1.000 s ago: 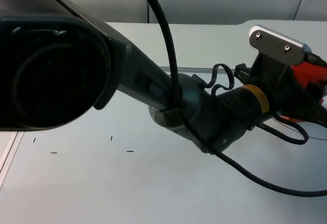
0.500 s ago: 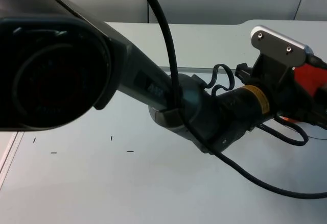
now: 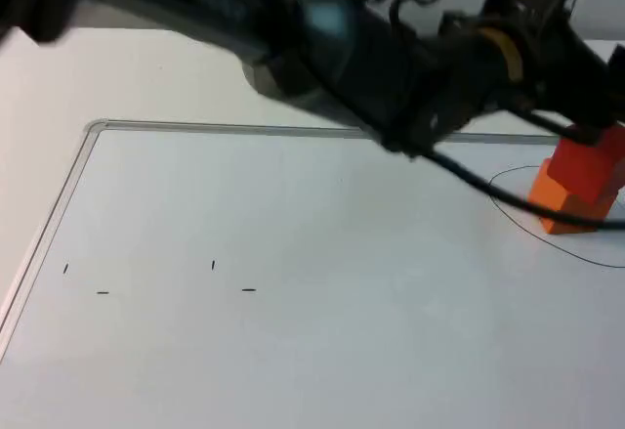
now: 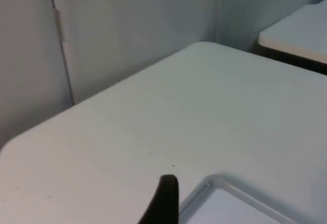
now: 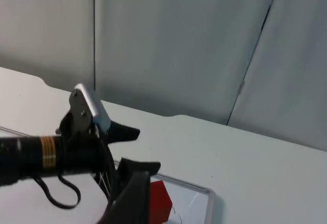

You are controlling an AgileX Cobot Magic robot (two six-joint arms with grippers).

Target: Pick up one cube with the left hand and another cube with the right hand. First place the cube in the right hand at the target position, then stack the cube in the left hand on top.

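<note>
Now the left gripper (image 3: 598,121), grip unclear, sits just above two stacked orange cubes (image 3: 578,187).

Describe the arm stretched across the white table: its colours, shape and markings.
The left arm is glossy black, built of rounded tubular segments. A yellow band rings its wrist, and a silver-grey metal bracket with two small screws sits just past it. The left gripper and the right gripper are both plain matte black.
</note>
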